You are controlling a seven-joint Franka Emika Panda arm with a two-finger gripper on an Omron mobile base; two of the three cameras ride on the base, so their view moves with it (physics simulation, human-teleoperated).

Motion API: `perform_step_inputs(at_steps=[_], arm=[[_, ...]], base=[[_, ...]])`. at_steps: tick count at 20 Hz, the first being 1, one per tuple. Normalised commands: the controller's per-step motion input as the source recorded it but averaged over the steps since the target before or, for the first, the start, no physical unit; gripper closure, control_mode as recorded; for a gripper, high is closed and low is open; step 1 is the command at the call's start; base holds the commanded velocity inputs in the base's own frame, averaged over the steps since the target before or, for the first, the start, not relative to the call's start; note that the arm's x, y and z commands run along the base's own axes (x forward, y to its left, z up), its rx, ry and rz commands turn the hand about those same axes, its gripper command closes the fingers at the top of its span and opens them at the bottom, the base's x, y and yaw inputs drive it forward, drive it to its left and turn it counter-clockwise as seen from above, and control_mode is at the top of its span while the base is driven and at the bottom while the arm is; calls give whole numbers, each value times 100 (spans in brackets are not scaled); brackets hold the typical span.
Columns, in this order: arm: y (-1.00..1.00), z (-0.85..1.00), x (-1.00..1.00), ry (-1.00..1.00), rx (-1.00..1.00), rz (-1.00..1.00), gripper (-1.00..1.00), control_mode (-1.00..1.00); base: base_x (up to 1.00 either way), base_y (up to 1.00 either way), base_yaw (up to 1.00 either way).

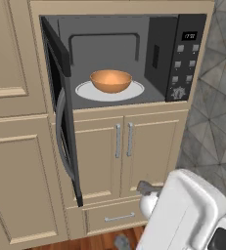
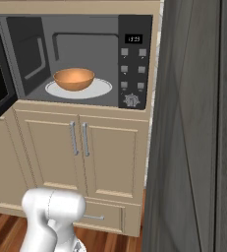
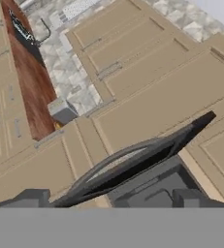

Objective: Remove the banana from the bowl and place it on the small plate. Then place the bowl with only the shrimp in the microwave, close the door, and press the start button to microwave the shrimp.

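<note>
The microwave [image 1: 134, 53] [image 2: 85, 59] is built in above beige cabinets. Its door [image 1: 60, 107] stands swung wide to the left, with the grey bar handle [image 1: 60, 132] facing out. Inside, the orange-tan bowl [image 1: 110, 80] [image 2: 73, 78] sits on the white round tray [image 1: 134, 92]. The shrimp is hidden from me; the banana and the small plate are out of view. My gripper [image 3: 112, 199] is open and holds nothing, low in front of the cabinets and to the right of the door [image 3: 147, 157], apart from it. One of its fingers [image 1: 145, 187] shows beside the white arm.
The button panel [image 1: 185, 53] [image 2: 133, 59] is on the microwave's right side. Two cabinet doors [image 1: 119, 146] and a drawer [image 1: 117, 217] lie beneath it. Tall beige cabinets [image 1: 11, 97] stand left. A dark tall panel [image 2: 198, 123] stands close on the right.
</note>
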Motion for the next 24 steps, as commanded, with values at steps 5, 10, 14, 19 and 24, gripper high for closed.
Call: perform_step_inputs(at_steps=[5, 10, 14, 19, 24], arm=[[100, -38, 61, -7, -27, -8, -100, -100], [85, -47, 98, 0, -24, -13, -100, -100], [73, -46, 100, 0, -18, -12, -100, -100], [67, -27, 100, 0, -12, -9, -100, -100], [70, -8, 98, 3, -11, -8, -100, -100]], base=[[0, 0, 0], [0, 0, 0], [0, 0, 0], [0, 0, 0], [0, 0, 0]])
